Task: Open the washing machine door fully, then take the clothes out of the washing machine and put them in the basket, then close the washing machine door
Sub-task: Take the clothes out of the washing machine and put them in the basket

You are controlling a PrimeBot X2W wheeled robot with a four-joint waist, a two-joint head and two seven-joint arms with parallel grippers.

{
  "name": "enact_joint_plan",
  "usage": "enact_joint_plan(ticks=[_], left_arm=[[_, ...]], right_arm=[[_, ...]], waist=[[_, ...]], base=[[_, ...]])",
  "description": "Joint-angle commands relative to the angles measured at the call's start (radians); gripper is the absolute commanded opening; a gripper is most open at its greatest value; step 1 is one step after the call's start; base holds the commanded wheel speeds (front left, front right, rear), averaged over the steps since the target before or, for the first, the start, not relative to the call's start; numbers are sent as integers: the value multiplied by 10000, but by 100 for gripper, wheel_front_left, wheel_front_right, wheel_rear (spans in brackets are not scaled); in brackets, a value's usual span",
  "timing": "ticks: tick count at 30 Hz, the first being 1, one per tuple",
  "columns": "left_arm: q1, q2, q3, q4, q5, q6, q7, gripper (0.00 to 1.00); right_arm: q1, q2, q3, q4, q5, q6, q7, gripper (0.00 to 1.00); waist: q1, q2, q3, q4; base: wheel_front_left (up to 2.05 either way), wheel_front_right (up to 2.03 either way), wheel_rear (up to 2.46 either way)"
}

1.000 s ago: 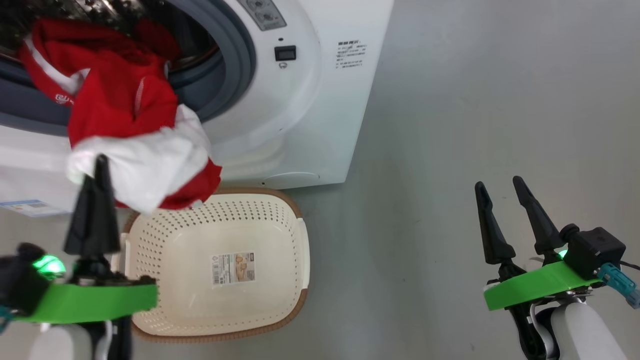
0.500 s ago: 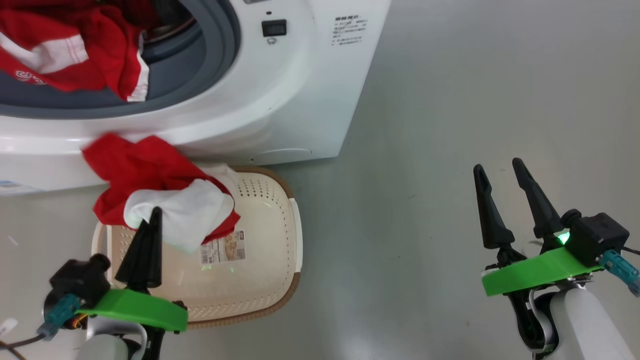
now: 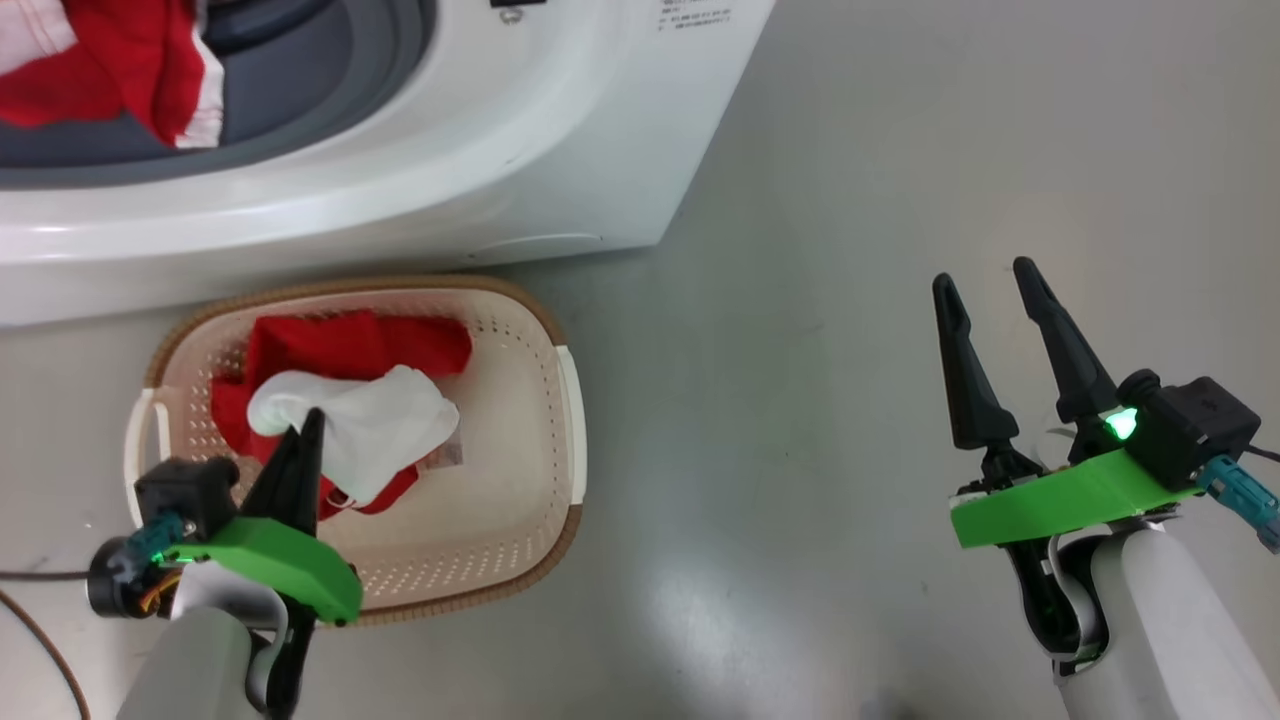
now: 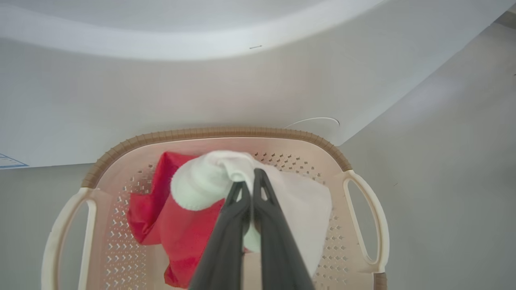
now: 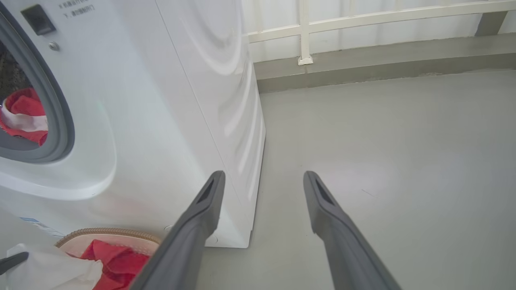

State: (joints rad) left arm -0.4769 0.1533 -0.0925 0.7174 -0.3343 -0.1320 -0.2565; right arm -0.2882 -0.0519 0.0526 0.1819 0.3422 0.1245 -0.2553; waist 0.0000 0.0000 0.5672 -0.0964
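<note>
Clothes [image 3: 340,360]: red plus white garment [image 3: 380,440], bunched inside basket [image 3: 565,400]. Left pincer [image 4: 250,179] clamped tight on white one. Right pincer [image 3: 982,272] off over floor [image 3: 800,400], fingers apart, nothing in it. Just behind basket, washing machine [image 3: 480,150], another red jersey [image 3: 120,60] lying in drum mouth.

Top of washing machine [image 3: 560,150] cut off by edge, basket [image 3: 522,335] sticker [image 3: 447,455] mostly under clothes [image 3: 370,430], printed txt [image 3: 693,17] unreadable

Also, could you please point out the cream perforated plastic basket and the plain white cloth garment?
cream perforated plastic basket [image 3: 573,425]: head view, right side handle.
plain white cloth garment [image 3: 385,430]: head view, bunched middle.
</note>
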Motion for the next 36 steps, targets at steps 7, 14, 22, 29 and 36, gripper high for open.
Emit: enact_joint_plan(ticks=[7, 14, 22, 29, 36], left_arm=[[-802, 581, -223, 1064, -37, 13, -53, 0], [-1741, 826, -716, 2382, -373, 13, -53, 0], [-2203, 968, -958, 3068, -699, 13, -53, 25], [-2294, 979, -1061, 3199, -1001, 13, -53, 100], [-1993, 902, -1059, 3025, -1260, 13, -53, 100]], right_arm=[[-212, 17, 368, -348, 89, 62, -65, 100], [-446, 17, 442, -491, 69, 62, -65, 100], [-522, 17, 455, -565, 51, 62, -65, 100], [-543, 17, 394, -507, 27, 62, -65, 100], [-483, 17, 354, -358, 12, 62, -65, 100]], waist=[[0, 0, 843, -199], [0, 0, 1479, -297], [0, 0, 1663, -362], [0, 0, 1557, -303], [0, 0, 1042, -175]], base=[[0, 0, 0], [0, 0, 0], [0, 0, 0], [0, 0, 0], [0, 0, 0]])
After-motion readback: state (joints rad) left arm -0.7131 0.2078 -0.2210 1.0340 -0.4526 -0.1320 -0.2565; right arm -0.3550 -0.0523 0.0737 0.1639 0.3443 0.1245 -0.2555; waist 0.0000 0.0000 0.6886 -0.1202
